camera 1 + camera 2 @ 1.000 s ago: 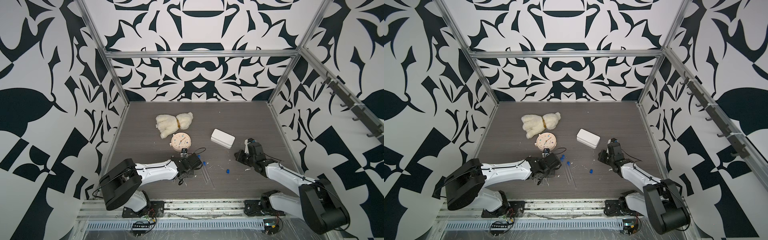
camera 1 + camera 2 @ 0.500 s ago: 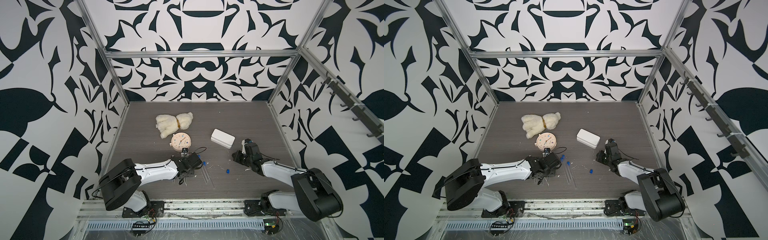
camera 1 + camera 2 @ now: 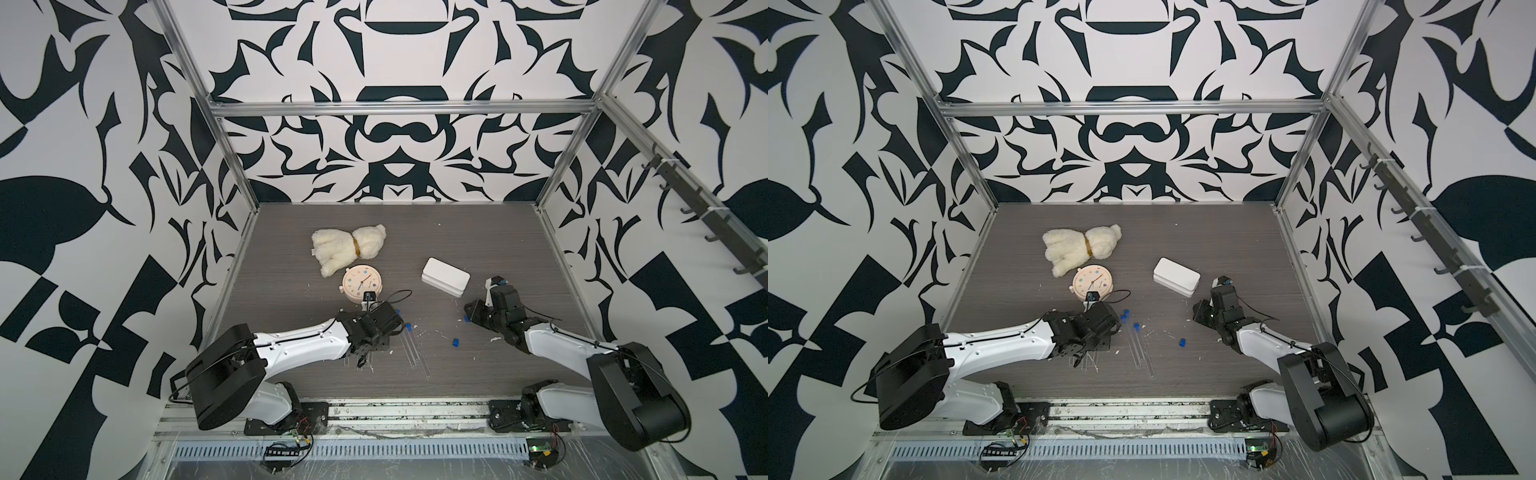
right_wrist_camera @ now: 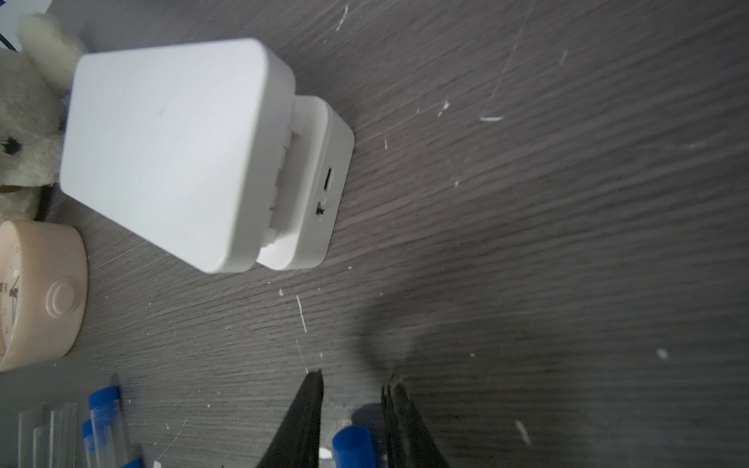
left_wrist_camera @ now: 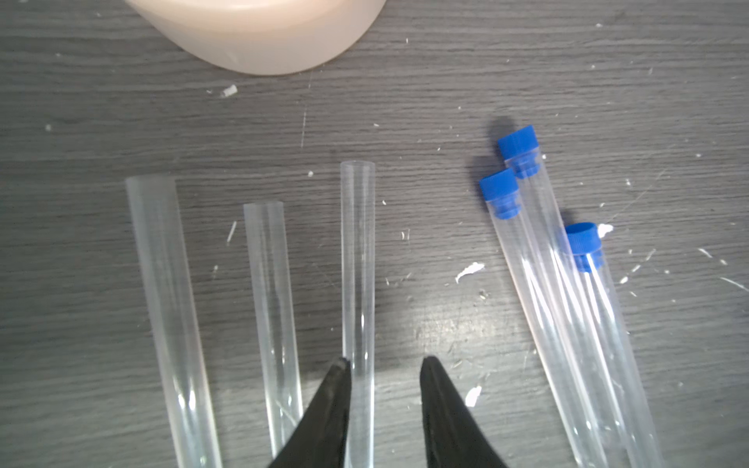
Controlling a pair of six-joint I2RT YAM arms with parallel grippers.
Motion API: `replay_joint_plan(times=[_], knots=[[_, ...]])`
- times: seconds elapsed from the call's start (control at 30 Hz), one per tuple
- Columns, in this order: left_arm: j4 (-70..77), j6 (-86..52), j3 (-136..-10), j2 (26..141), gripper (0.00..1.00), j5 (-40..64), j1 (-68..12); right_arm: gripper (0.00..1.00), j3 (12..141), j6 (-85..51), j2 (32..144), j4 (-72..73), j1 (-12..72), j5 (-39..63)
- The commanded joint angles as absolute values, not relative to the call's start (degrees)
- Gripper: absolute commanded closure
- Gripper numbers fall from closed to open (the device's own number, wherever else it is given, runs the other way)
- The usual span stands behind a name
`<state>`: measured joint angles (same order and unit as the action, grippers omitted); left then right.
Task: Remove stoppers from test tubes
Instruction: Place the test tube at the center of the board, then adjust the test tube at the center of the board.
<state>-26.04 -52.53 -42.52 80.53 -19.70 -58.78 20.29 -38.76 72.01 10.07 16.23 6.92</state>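
The left gripper [image 5: 384,360], slightly parted, straddles a bare tube [image 5: 357,263] and the right gripper [image 4: 356,376], likewise, a loose stopper [image 4: 352,443], neither gripping; capped tubes [image 3: 1138,336] lie lower centre in a top view, where a sideways sweep could roll them.

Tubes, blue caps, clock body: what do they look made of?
Tubes: clear and glossy, table grain shows through, bright streaks along them. Glass or hard plastic, can't tell which.
Blue caps: opaque, matte, stepped plug end, no glare. Likely soft plastic or rubber.
Clock: smooth peach shell with a soft sheen. Looks like moulded plastic.
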Motion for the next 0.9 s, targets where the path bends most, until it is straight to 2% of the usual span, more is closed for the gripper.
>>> replay_joint_plan(times=[0.0,0.53,0.87], knots=[[-28.22,-52.87,-43.75,79.31,0.66,-20.49,-58.83,0.72,20.89,-37.62,70.54,9.19,16.46,5.8],[-31.53,-54.0,-48.52,79.36,0.65,-22.8,-60.58,0.72,23.65,-36.32,67.19,4.94,16.44,7.44],[-37.69,-60.31,-56.69,85.54,0.64,-25.05,-64.36,0.72,28.63,-34.25,56.22,-6.48,16.44,7.1]])
